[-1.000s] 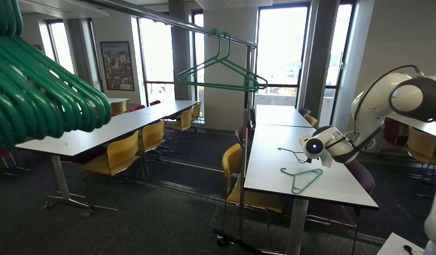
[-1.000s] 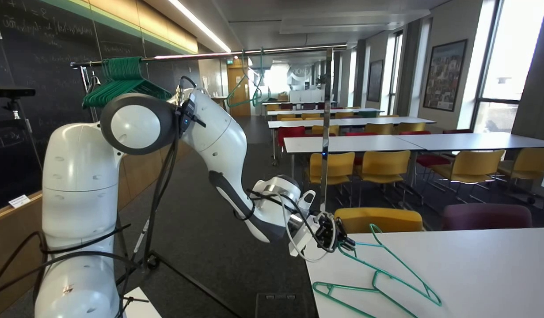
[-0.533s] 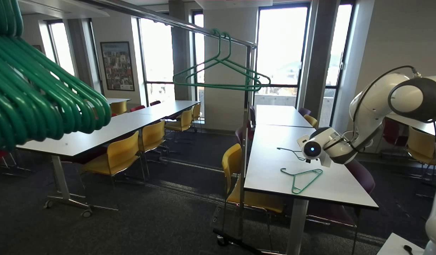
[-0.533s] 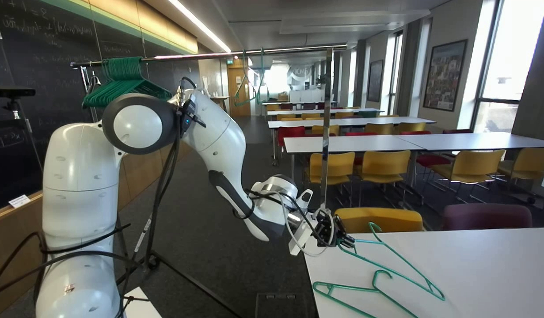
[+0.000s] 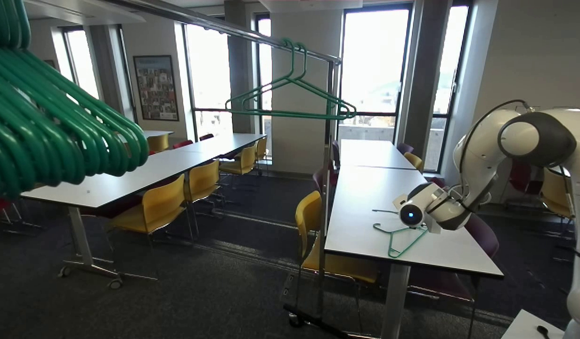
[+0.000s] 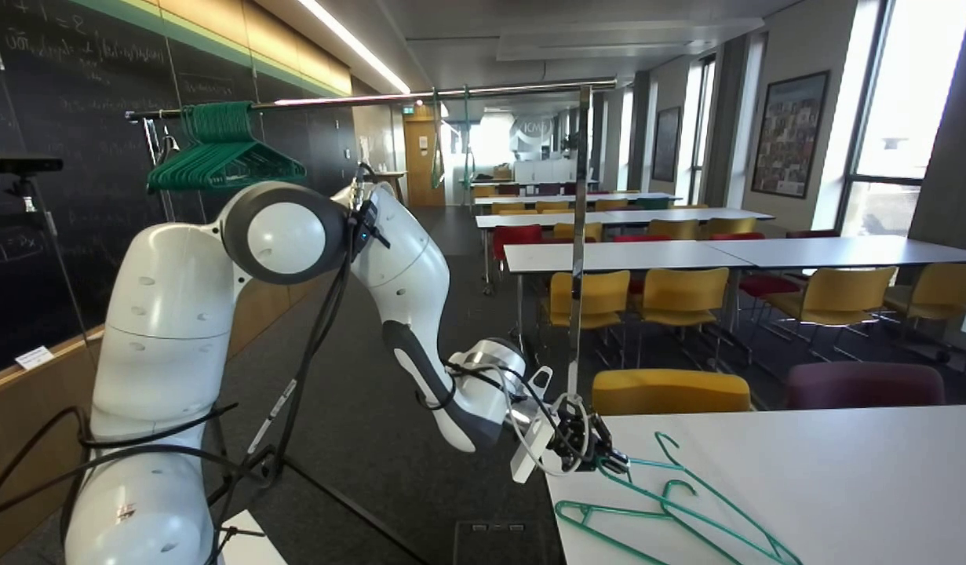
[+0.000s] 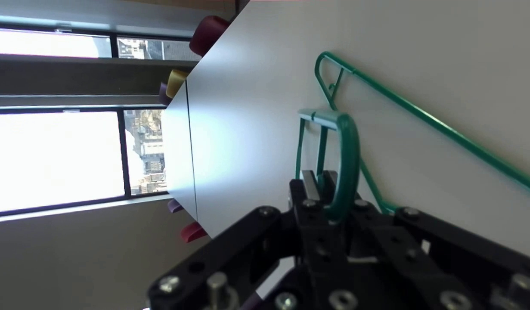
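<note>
Table (image 6: 859,463): white top right under the work, height of the load above it hard to judge; coming down too far could jam plastic against it. Rack (image 6: 580,227): metal upright just beyond the wrist in an exterior view, true gap unclear; a sideways swing might knock it. Arm (image 6: 420,294): reaching low, elbow bent; a quick sweep could whip what it carries. Yellow chair (image 6: 671,391): back at the table's far edge as seen there, a possible snag for a jutting hook. Hanging pair (image 5: 290,114): on the rack's rail; a bump to the post would likely set it swaying. Held hanger (image 7: 350,155): green, out over the table, gripped by one corner, hook end well out from the grip; apt to twist or droop, weight being all to one side. Loose hanger (image 7: 439,125): flat on the table, the two crossing in view, contact not readable. Chief worry: one catching the other's open frame and dragging it. Gripper (image 7: 320,183): fingers pinching the corner tube of the held hanger; thin, smooth, rounded, so rolling or slipping seems the likeliest cause of a drop.
</note>
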Tool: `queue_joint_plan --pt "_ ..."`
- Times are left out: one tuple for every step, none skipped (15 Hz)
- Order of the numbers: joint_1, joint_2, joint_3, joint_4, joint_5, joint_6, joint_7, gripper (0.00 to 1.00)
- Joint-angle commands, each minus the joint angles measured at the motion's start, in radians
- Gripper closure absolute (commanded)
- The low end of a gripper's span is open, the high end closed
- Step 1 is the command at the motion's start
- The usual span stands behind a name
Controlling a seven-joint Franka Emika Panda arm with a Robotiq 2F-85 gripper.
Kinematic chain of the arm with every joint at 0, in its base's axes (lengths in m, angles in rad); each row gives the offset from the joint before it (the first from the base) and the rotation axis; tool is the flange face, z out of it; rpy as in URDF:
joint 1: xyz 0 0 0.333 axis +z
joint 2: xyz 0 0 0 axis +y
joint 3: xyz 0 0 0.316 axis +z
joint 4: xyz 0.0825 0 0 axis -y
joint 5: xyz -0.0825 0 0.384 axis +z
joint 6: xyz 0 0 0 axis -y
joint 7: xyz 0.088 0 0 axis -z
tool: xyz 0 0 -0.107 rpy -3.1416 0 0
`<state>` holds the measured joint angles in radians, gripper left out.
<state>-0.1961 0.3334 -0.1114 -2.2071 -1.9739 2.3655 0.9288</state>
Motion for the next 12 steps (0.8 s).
queue_joint_plan --pt "-0.017 0.070 0.006 0.034 -0.017 -0.042 0.012 0.98" --pt "-0.020 0.092 0.007 0.045 -0.023 -0.048 0.017 0.98" --pt "-0.021 0.107 0.008 0.052 -0.026 -0.056 0.020 0.66" --pt "-0.026 0.120 0.010 0.060 -0.025 -0.049 0.013 0.64" --pt "-0.029 0.132 0.011 0.066 -0.022 -0.047 0.010 0.57" --pt "-0.033 0.142 0.012 0.071 -0.018 -0.042 0.007 0.49" --pt "-0.042 0.145 0.014 0.074 -0.002 -0.019 -0.007 0.41" --pt "-0.054 0.146 0.018 0.075 0.022 0.017 -0.026 0.34" --pt "-0.075 0.143 0.025 0.078 0.061 0.089 -0.056 0.27" --pt "-0.093 0.139 0.028 0.079 0.099 0.166 -0.086 0.19" --pt "-0.104 0.139 0.027 0.080 0.133 0.229 -0.115 0.12" --pt "-0.117 0.137 0.026 0.080 0.183 0.297 -0.158 0.05"
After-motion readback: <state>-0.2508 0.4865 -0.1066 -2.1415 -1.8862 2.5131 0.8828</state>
